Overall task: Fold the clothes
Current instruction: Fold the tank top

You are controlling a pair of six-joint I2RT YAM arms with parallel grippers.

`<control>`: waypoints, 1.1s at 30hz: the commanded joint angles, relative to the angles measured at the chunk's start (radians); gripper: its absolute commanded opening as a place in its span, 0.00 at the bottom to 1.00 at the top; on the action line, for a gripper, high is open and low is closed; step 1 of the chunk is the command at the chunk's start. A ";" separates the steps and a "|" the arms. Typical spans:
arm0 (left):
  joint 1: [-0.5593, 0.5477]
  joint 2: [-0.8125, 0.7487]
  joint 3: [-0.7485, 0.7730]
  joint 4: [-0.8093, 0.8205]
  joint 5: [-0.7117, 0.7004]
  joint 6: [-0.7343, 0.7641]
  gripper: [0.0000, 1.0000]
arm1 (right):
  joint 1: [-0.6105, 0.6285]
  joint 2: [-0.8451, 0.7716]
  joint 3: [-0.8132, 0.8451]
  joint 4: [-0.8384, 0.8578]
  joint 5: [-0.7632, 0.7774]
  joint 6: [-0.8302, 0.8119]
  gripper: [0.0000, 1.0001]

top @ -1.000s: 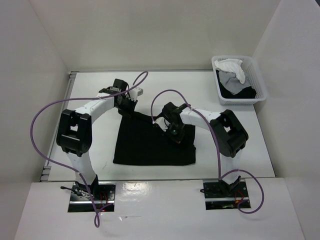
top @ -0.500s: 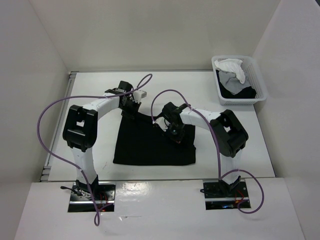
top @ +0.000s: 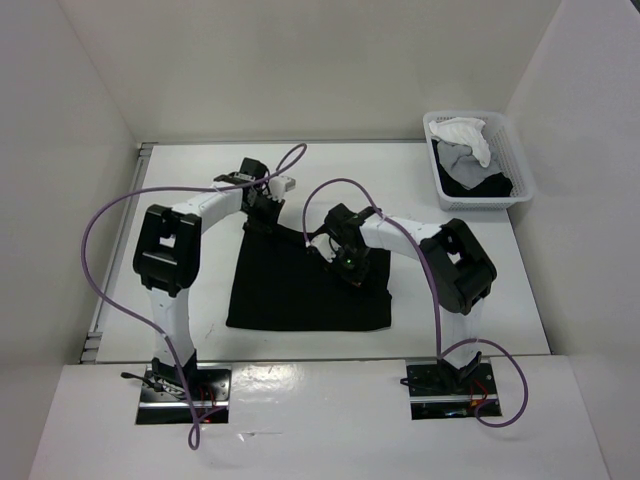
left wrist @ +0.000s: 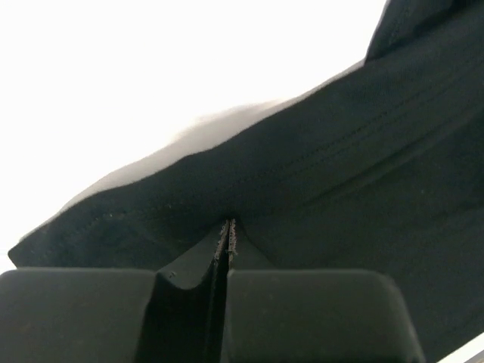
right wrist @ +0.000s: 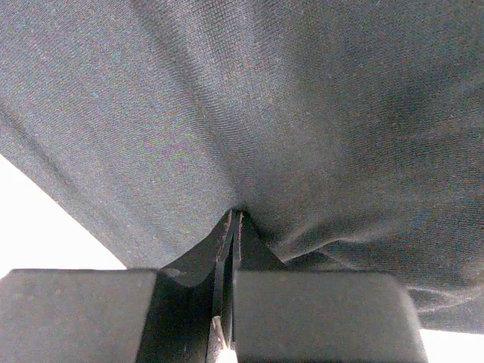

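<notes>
The clothes (top: 300,295), a plain black top, lie mostly flat in the middle of the white table. My left gripper (top: 262,222) is at the far-left corner of the top. In the left wrist view its jaws (left wrist: 228,227) are shut, pinching a hemmed edge of the black fabric (left wrist: 340,151) above the bright table. My right gripper (top: 345,268) is at the far-right part of the top. In the right wrist view it (right wrist: 236,215) is shut on a pinch of the black cloth (right wrist: 265,98), which puckers at the tips.
A white plastic basket (top: 515,150) stands at the back right and holds a white garment (top: 462,135) and a grey one (top: 462,172). White walls enclose the table (top: 180,200) on three sides. Purple cables loop above both arms.
My left arm has swung its elbow rightward and its gripper has shifted slightly right with the cloth corner. The right arm has barely moved.
</notes>
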 commanded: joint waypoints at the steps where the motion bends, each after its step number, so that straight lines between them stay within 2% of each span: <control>1: -0.003 0.033 0.043 0.025 0.006 -0.009 0.00 | -0.012 0.050 -0.015 0.042 0.030 -0.007 0.00; 28: 0.006 0.202 0.375 0.025 -0.110 -0.058 0.00 | -0.022 0.059 -0.015 0.042 0.030 -0.007 0.00; 33: 0.048 0.159 0.424 0.006 -0.119 -0.095 0.00 | -0.022 0.059 -0.006 0.033 0.030 -0.007 0.00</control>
